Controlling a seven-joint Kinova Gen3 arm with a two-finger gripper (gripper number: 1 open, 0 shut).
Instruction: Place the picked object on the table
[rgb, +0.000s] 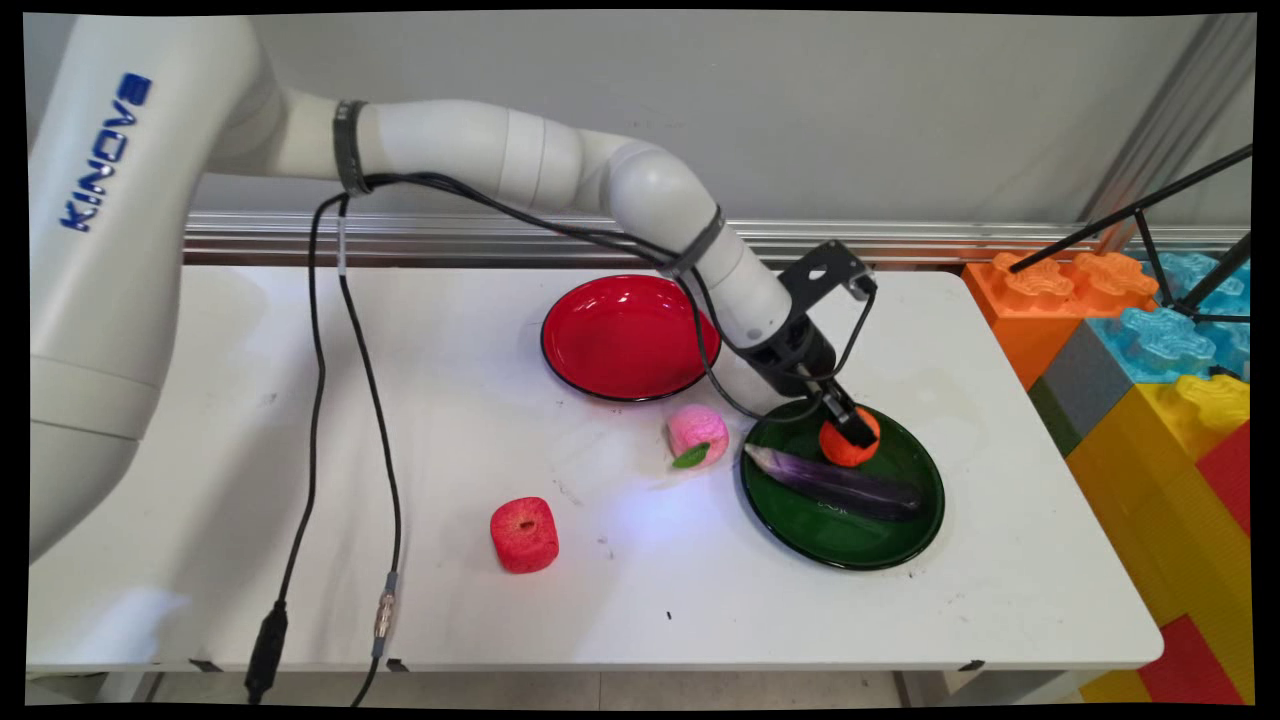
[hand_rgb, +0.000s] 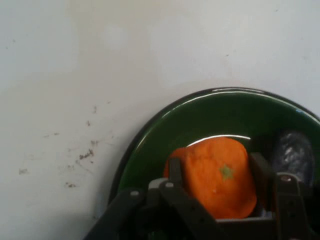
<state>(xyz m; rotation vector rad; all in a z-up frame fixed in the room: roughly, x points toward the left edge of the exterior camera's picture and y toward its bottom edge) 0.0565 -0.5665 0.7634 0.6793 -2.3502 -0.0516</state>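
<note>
Your gripper (rgb: 853, 432) is down over the green plate (rgb: 895, 540) at the right of the table (rgb: 400, 450), and its two fingers (hand_rgb: 260, 172) stand either side of the orange toy fruit (rgb: 843, 450). In the hand view you can see the fruit (hand_rgb: 220, 180) filling the gap between them, each finger pressed against its flank, so the hand is clamped on it and only as wide as the fruit itself. You cannot tell from either view whether the fruit is resting on the plate or just above it.

The fruit is roundish with no clear long axis; its small green stem mark faces the hand camera. Its skin is a rough, matte, bright orange.

It sits over the far part of the green plate. Just beside it on the near side a purple toy eggplant (rgb: 835, 485) lies on the plate, its long axis running left to right, pale tip to the left; it shows at the right edge of the hand view (hand_rgb: 295, 152).

Left of the green plate, on the bare table, you have a pink peach with a green leaf (rgb: 697, 434). A red plate (rgb: 625, 335) lies farther back, and a red apple-like block (rgb: 524, 534) sits nearer and to the left, well apart.
</note>
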